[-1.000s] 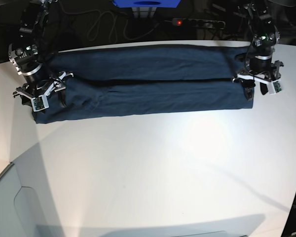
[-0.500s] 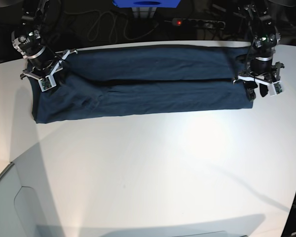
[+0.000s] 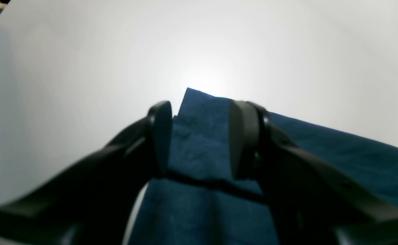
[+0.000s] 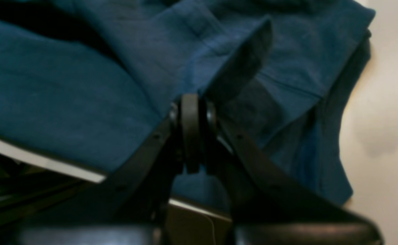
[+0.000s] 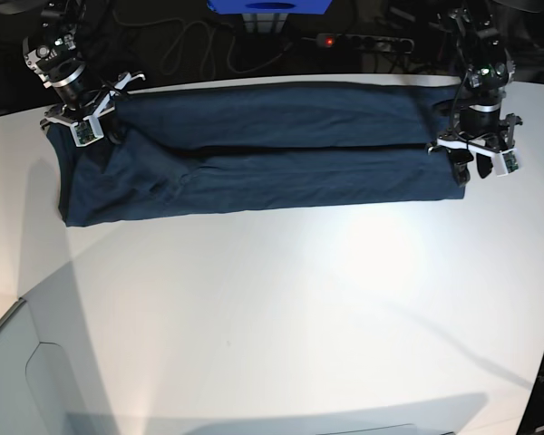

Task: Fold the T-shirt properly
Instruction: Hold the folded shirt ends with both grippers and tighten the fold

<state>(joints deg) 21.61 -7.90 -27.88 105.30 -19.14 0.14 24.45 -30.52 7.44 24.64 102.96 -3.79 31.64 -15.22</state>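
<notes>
White table (image 5: 281,308): T-shirt (image 5: 272,154) spans both claws.

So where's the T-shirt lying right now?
In the base view the T-shirt stretches as a long band across the far side of the white table, between the two arms.

White tabletop with clutter behind its far edge

The tabletop (image 5: 281,308) is plain white, matte, with a bright patch of glare near its middle and soft shadows along the near side. Beyond its far edge, in the dark background, lies a black power strip (image 5: 367,41) with a red light showing, a loose grey cable (image 5: 192,50) looping beside it, and a blue object (image 5: 270,6) at the top edge.
</notes>
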